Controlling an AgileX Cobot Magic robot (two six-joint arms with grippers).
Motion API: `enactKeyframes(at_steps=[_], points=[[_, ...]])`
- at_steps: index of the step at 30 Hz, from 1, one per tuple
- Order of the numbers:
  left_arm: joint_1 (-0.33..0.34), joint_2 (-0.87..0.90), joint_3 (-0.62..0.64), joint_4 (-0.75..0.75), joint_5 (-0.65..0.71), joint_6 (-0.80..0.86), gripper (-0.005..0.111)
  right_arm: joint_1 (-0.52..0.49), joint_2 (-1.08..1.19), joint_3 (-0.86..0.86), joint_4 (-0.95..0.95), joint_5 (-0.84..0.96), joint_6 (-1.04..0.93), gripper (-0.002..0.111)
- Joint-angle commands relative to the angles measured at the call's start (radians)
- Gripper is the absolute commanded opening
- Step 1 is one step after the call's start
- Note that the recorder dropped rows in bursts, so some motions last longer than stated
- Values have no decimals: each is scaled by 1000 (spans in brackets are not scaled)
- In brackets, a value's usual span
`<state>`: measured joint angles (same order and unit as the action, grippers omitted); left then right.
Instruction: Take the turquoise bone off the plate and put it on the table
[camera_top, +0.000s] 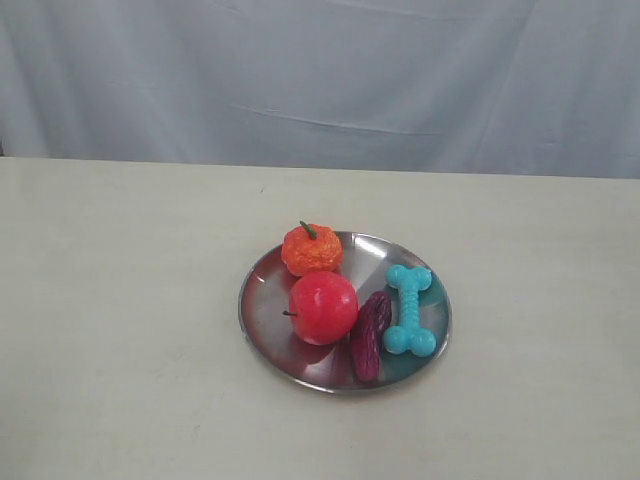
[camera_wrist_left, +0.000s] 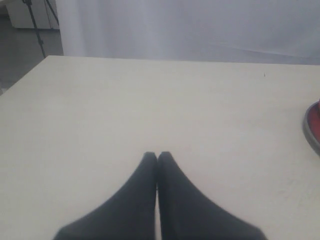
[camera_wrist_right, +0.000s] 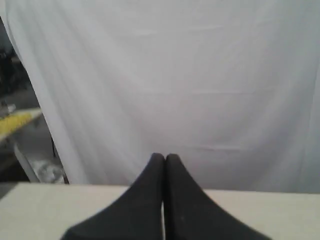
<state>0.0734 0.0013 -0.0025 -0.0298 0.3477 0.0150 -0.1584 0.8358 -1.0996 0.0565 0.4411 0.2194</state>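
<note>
My left gripper (camera_wrist_left: 157, 156) hangs over the counter (camera_top: 120, 300), pinched together and empty. On the steel plate (camera_top: 368, 258) an orange fruit (camera_top: 312, 250) sits at 11 o'clock, a red apple (camera_top: 323, 307) near centre, a purple piece (camera_top: 370, 335) at 5 o'clock and the turquoise bone (camera_top: 410, 310) at 3 o'clock. My right gripper (camera_wrist_right: 164, 157) is also closed on nothing.

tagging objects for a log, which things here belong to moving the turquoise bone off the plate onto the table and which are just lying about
Part of the job:
turquoise bone, lying on the plate
plate
table, where the bone goes

Just lying about, all on the same plate:
red apple
orange bumpy fruit
dark purple oblong item, right beside the bone
</note>
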Motion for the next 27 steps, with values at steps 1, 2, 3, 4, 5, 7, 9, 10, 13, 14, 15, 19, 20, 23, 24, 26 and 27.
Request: enactKeyframes(at_steps=[1,2,3,4,5,7,9,10,13,14,15,19,20,23,24,26,27], points=[[4,-1,3,-3,-5,-4,0,6,237,-259,-24,366,-138,-1],[4,-1,3,-3,-5,-4,0,6,308,-316,-24,441,-164,-1],[4,-1,3,-3,-5,-4,0,6,358,-358,-24,496,-178,-1],[4,-1,3,-3,-5,-4,0,6,407,-395,-24,544,-191,-1],[4,-1,3,-3,-5,-4,0,6,492,-458,-24,614,-205,-1],[4,-1,3,-3,-5,-4,0,6,611,-513,-24,673,-209,-1],[4,-1,3,-3,-5,-4,0,6,723,-529,-13,674,-219,-1],[4,-1,3,-3,-5,-4,0,6,795,-529,-4,670,-261,0],[4,-1,3,-3,-5,-4,0,10,926,-529,9,657,-311,0],[4,-1,3,-3,-5,-4,0,10,981,-529,28,633,-323,0],[4,-1,3,-3,-5,-4,0,10,1008,-529,36,621,-330,0],[4,-1,3,-3,-5,-4,0,11,1128,-529,117,591,-380,31],[4,-1,3,-3,-5,-4,0,11,1144,-529,130,589,-380,40],[4,-1,3,-3,-5,-4,0,15,1183,-529,136,582,-382,52],[4,-1,3,-3,-5,-4,0,15,1194,-529,136,582,-382,51],[4,-1,3,-3,-5,-4,0,25,1213,-529,136,584,-382,49],[4,-1,3,-3,-5,-4,0,34,1223,-529,136,584,-382,48]])
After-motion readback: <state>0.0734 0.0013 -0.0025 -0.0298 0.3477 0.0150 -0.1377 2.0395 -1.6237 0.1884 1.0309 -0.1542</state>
